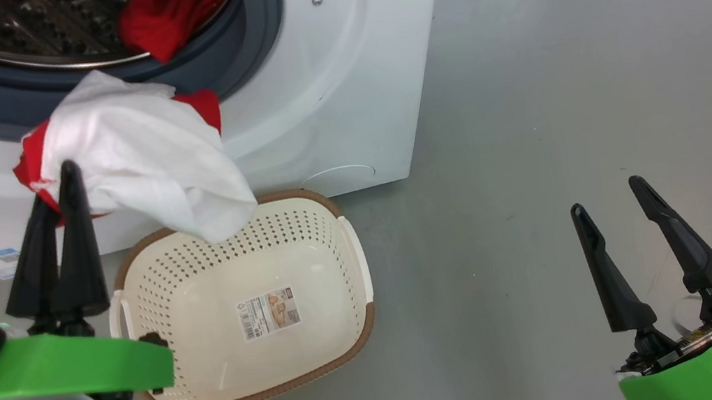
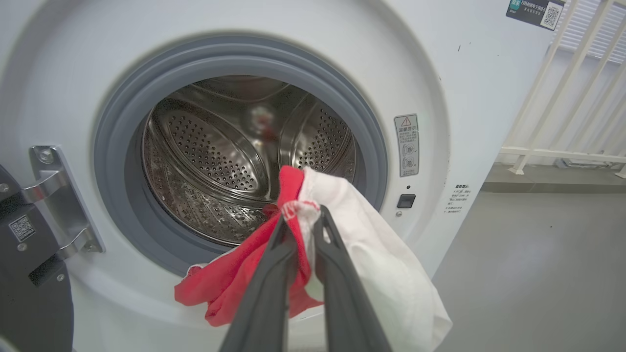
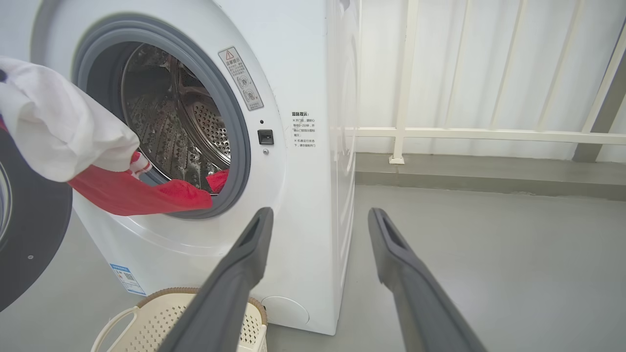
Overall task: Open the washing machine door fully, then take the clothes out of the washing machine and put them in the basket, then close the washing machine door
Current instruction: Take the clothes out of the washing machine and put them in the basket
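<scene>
The washing machine (image 1: 339,89) stands open, its steel drum (image 2: 220,161) bare at the back. My left gripper (image 2: 303,215) is shut on a red and white piece of the clothes (image 1: 137,155), held in front of the opening, its white end hanging over the far rim of the basket (image 1: 350,257). In the right wrist view the held garment's (image 3: 58,127) red part trails to the grey rubber ring. More red clothes (image 1: 172,8) lie at the drum's lip. The washing machine door (image 3: 29,230) is swung out to the left. My right gripper (image 1: 606,196) stands open above the floor, right of the basket.
The cream basket sits on the grey floor right below the machine's front. The door hinge (image 2: 54,195) juts out left of the opening. A white railing (image 3: 489,134) runs along the wall right of the machine. Bare grey floor (image 1: 588,52) spreads to the right.
</scene>
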### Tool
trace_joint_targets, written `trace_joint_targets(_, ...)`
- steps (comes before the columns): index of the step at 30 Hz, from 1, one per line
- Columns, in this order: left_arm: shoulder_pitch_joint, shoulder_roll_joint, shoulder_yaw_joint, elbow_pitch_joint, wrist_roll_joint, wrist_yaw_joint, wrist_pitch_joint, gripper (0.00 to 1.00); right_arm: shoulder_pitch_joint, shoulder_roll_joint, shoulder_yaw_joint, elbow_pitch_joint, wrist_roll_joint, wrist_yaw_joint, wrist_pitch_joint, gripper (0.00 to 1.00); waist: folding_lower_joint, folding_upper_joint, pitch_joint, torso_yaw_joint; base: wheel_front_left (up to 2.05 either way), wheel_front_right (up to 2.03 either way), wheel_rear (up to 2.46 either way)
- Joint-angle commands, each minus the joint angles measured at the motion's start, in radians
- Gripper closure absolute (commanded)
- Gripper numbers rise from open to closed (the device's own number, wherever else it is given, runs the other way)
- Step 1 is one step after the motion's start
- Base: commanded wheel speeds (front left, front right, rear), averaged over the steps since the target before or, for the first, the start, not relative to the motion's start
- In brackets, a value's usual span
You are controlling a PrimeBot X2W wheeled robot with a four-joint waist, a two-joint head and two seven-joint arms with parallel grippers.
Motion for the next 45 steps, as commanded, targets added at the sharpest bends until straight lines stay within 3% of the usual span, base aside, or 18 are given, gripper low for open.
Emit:
trace_joint_targets(1, -0.008, 0.049, 0.050, -0.046, 0.020, 0.014, 0.002, 1.00, 0.000, -0.011, 0.018, -0.031, 0.012, 0.005, 0.000, 0.00, 0.0000, 0.0000, -0.002, -0.001, 0.00, 0.00, 0.00)
trace_joint_targets(13, -0.021, 0.083, 0.057, -0.127, 0.051, 0.044, 0.042, 1.00, -0.003, -0.011, 0.021, -0.025, 0.020, 0.005, 0.001, 0.00, 0.0000, 0.0000, 0.002, -0.009, 0.00, 0.00, 0.00)
trace_joint_targets(20, -0.014, 0.066, 0.047, -0.118, 0.033, 0.040, 0.043, 1.00, -0.009, -0.011, 0.018, -0.028, 0.023, 0.005, -0.002, 0.00, 0.0000, 0.0000, 0.032, -0.014, 0.00, 0.00, 0.00)
trace_joint_targets(37, 0.047, -0.074, -0.071, 0.161, -0.015, -0.008, -0.046, 1.00, -0.044, -0.011, 0.015, -0.042, 0.011, 0.005, 0.002, 0.00, 0.0000, 0.0000, 0.138, -0.020, 0.00, 0.00, 0.00)
trace_joint_targets(45, -0.003, -0.114, -0.087, 0.383, -0.058, -0.071, -0.062, 1.00, -0.060, -0.011, 0.022, -0.040, 0.013, 0.005, -0.001, 0.00, 0.0000, 0.0000, 0.188, -0.035, 0.00, 0.00, 0.00)
